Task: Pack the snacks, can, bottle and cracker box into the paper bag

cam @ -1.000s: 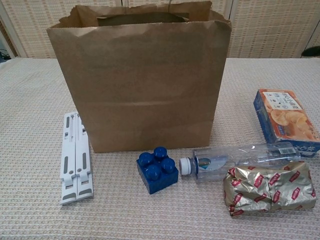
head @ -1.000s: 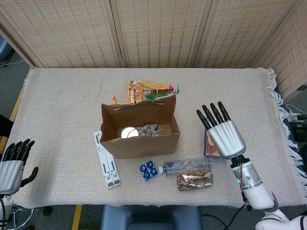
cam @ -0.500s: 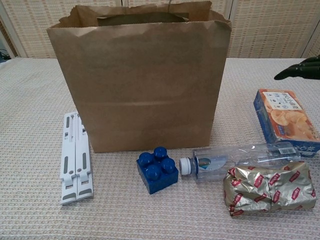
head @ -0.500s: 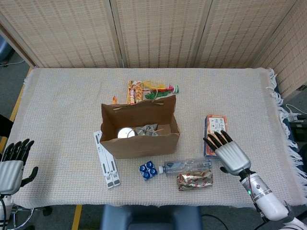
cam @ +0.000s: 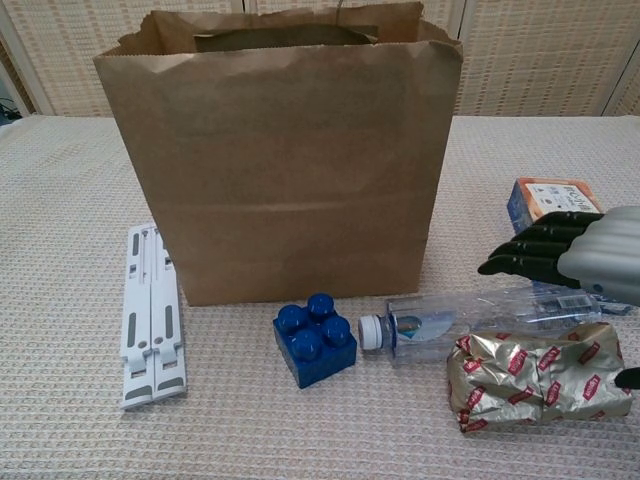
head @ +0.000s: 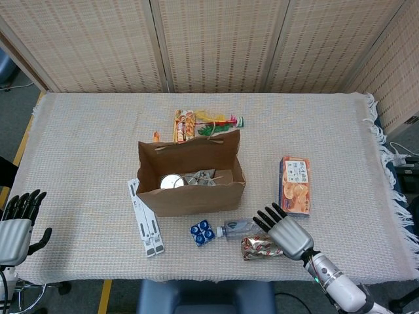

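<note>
The brown paper bag (head: 190, 196) (cam: 285, 150) stands open mid-table, with a silver can (head: 171, 181) and a crumpled wrapper (head: 201, 176) inside. In front of it the clear bottle (head: 239, 227) (cam: 450, 322) lies on its side, cap pointing left. A gold snack pack (head: 258, 247) (cam: 535, 378) lies beside the bottle. The cracker box (head: 295, 185) (cam: 545, 193) lies flat to the right. My right hand (head: 285, 233) (cam: 570, 255) hovers over the bottle's right end and the gold pack, fingers stretched out, holding nothing. My left hand (head: 16, 222) hangs open off the table's left front corner.
A blue toy brick (head: 203, 231) (cam: 315, 338) and a white folded stand (head: 145, 217) (cam: 150, 315) lie in front of the bag. Colourful snack packets (head: 203, 123) lie behind the bag. Woven screens close off the back.
My right hand has come down and toward the front, from over the cracker box to over the bottle and gold snack pack. The left hand has stayed still.
</note>
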`<state>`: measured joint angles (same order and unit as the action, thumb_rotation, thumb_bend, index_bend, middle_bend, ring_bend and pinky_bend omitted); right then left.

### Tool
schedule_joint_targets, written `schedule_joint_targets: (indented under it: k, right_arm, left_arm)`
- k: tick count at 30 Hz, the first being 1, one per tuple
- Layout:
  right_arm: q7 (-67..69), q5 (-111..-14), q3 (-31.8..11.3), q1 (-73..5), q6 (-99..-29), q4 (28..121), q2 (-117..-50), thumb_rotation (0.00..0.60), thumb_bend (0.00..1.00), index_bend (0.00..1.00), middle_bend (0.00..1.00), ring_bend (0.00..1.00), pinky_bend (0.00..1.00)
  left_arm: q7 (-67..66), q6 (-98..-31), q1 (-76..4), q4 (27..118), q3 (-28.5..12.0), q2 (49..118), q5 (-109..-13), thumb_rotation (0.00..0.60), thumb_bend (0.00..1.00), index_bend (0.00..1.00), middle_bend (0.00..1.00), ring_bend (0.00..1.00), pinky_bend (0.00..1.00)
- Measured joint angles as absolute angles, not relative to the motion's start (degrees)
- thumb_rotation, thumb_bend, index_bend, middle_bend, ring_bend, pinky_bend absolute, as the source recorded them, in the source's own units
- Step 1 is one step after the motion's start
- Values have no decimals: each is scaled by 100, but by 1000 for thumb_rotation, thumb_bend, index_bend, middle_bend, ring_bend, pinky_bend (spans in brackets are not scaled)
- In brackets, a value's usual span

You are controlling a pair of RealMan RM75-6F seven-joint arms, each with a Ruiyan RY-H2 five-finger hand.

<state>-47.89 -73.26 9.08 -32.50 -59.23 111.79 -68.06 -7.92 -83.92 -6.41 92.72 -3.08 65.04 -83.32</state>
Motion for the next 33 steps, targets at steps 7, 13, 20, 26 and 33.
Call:
schedule_joint_targets:
  k: [7, 13, 20, 26, 33]
  right_arm:
    - [-5322, -6713, 678, -3270, -5972, 10916, -7415, 600, 0, 0, 0, 0, 0]
    - [-5548, -6132, 473, -3381, -5929, 10693, -7924, 600, 0, 0, 0, 0, 0]
    - [-5763, -5430, 384, -3555, -5879, 10628, -8202, 600, 0, 0, 9, 8, 51]
    - [-5617, -5585, 444, -3562, -5969, 10549, -8266, 600, 236, 299, 438, 489, 651]
    - [-5101, -6061, 575, -3426, -6118, 10456, -8070, 600, 361, 461, 579, 647, 790]
  left_arm:
    - [-779, -8387, -643, 9269, -305, 6500, -8340, 600, 378, 30, 0, 0, 0]
    - [-758, -8378, -645, 9261, -302, 6495, -8347, 600, 379, 30, 0, 0, 0]
    - [-709, -8365, -650, 9254, -294, 6479, -8363, 600, 379, 29, 0, 0, 0]
    - [-687, -8357, -653, 9248, -288, 6470, -8373, 600, 379, 29, 0, 0, 0]
    - [-710, -8364, -650, 9253, -290, 6476, -8368, 600, 379, 29, 0, 0, 0]
